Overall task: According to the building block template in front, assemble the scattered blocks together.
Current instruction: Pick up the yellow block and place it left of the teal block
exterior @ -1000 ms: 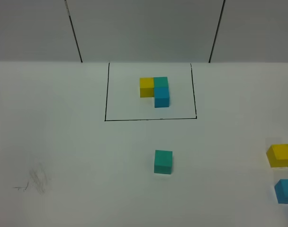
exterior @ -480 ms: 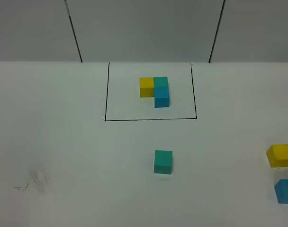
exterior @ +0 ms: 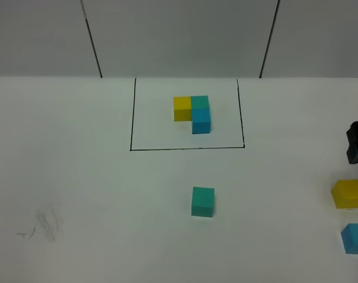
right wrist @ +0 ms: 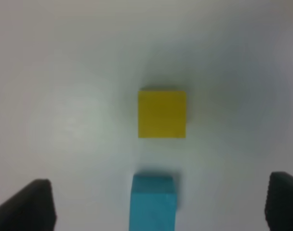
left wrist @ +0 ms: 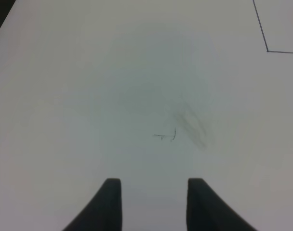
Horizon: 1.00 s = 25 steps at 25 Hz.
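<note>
Table [exterior: 79, 177] first: the building block template [exterior: 192, 114] sits far centre in its black frame [exterior: 132, 118], my pattern. My right gripper [exterior: 357, 142] hangs spread wide above the yellow cube [exterior: 348, 194] and sky-blue cube [exterior: 355, 238] at near right, apparently to fetch one. My left gripper [left wrist: 153, 204] is partly open and empty. The teal-green cube [exterior: 202, 201] waits near centre.

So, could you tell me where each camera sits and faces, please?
Exterior high: mounted high, looking down at the table, the building block template, teal block, yellow block and blue block; only a dark part of the right gripper shows.
Left wrist: on the left arm, looking down at a scribble on the table; the left gripper shows.
Right wrist: on the right arm, facing down at the yellow and blue blocks; its wide-apart fingers show.
Shared: scribble, exterior and left wrist; those two blocks, exterior and right wrist.
</note>
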{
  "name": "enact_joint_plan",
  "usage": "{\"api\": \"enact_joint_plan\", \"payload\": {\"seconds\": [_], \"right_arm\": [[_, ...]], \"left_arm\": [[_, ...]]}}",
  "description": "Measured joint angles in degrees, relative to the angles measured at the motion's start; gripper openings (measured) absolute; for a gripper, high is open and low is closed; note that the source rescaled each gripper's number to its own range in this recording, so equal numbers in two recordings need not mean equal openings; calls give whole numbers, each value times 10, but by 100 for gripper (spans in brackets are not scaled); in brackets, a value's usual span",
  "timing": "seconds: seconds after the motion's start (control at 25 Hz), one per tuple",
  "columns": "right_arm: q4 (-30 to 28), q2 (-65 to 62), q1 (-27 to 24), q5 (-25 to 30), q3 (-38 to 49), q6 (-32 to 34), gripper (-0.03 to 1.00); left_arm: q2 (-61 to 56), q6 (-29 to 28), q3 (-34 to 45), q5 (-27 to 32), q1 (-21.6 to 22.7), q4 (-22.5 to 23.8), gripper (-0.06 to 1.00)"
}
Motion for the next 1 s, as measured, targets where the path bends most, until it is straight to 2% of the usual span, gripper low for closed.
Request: {"api": "enact_joint_plan", "payload": {"seconds": [0.4, 0.68, 1.0], "right_arm": [[-5, 98, 0, -22, -2, -29, 82], [3, 130, 0, -103, 30, -25, 81], [15, 190, 0, -149, 39, -24, 81]], "left_arm": [[0, 0, 0, 0, 0, 0, 0], [0, 0, 0, 0, 0, 0, 0], [0, 0, 0, 0, 0, 0, 0]]}}
